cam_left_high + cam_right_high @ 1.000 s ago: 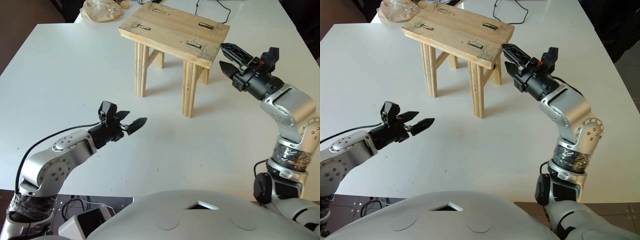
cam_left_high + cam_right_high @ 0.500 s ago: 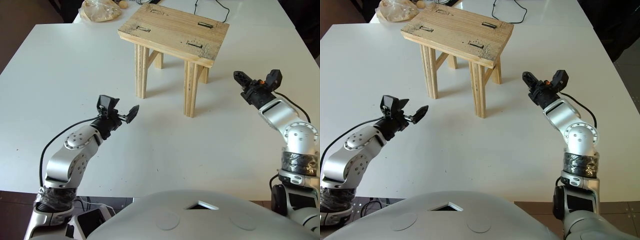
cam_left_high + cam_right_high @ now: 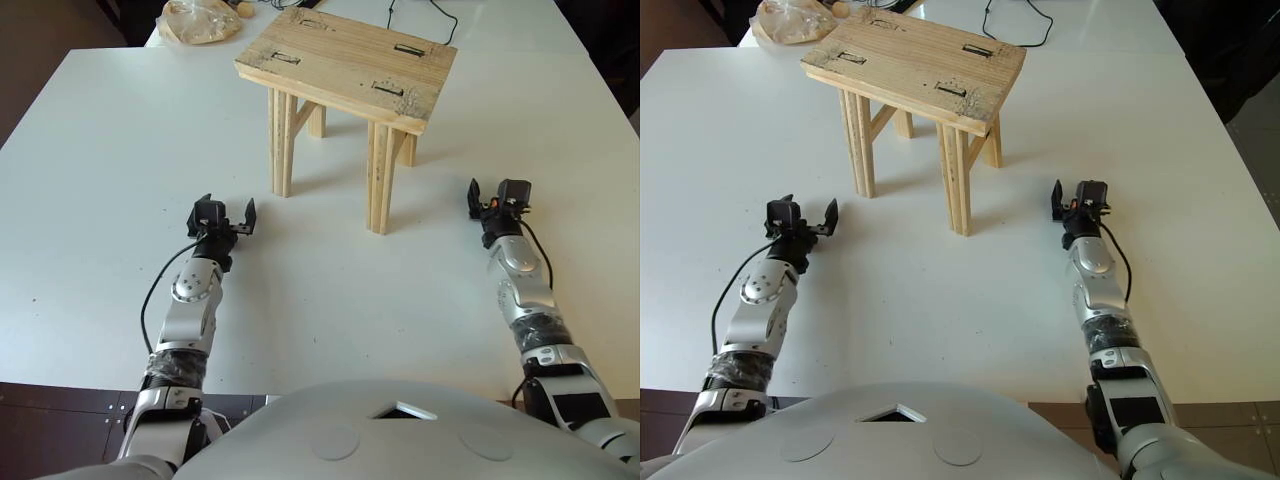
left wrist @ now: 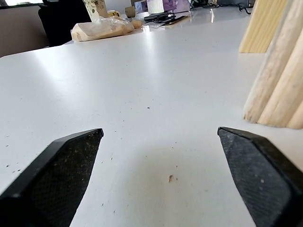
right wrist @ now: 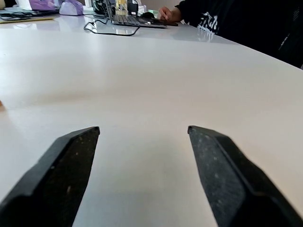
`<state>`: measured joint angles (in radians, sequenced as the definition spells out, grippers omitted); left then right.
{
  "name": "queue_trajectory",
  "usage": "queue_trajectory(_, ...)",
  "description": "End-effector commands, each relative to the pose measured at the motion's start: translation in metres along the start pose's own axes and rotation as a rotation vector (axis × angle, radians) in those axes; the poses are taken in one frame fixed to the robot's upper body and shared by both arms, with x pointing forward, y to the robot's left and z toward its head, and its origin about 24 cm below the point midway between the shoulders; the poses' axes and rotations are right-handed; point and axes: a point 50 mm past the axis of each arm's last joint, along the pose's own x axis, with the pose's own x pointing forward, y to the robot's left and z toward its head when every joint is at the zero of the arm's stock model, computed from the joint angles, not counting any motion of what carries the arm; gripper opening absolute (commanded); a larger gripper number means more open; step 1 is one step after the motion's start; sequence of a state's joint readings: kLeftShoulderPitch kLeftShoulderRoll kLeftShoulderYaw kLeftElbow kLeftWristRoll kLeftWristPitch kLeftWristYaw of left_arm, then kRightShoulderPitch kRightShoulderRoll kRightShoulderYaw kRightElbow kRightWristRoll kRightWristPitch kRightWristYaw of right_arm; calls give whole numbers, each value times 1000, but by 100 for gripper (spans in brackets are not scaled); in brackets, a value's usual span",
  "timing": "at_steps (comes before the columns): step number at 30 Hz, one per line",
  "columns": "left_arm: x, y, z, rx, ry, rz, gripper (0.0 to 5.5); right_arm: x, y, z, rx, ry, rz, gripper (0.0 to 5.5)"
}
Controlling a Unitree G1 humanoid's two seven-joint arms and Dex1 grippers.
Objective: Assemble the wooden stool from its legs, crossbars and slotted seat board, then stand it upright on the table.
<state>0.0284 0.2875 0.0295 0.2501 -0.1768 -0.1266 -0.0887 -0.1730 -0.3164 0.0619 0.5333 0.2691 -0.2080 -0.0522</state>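
Evidently rigid, prob. light: pale wooden four-legged stool (image 3: 345, 70), assembled & upright; grasp at seat edge or leg. Jaws apart, empty: left gripper (image 3: 228, 218), right gripper (image 3: 1072, 200).

A wide white bench (image 3: 110, 150) takes up most of the scene, its top smooth and matt, with a soft sheen of light along the far part. At the far left edge lies a crumpled clear bag (image 3: 203, 20) with something pale brown inside. Behind it stands a dark chair (image 4: 64, 19). On the far side sits an open laptop (image 5: 128, 19), with a thin black cable (image 5: 112, 34) looped on the bench in front of it. Dark brown floor (image 3: 35, 50) shows past the left edge, and grey floor (image 3: 1252, 95) past the right.
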Motion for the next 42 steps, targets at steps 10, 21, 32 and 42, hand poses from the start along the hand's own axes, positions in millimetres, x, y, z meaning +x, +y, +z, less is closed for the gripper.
queue_trajectory(10, 13, -9, -7, -25, -73, -5, 449, 1, 5, -24, 24, 61, 15, 343)
queue_trajectory(21, 23, -11, -9, -41, -97, 39, 449, 14, 2, -20, -11, 60, 22, 343)
queue_trajectory(32, 19, -28, -24, -48, -75, 108, 449, 31, 4, -15, -70, 123, 51, 343)
queue_trajectory(42, 31, -38, -18, 11, -96, 87, 449, 41, 8, -7, -59, 115, -13, 343)
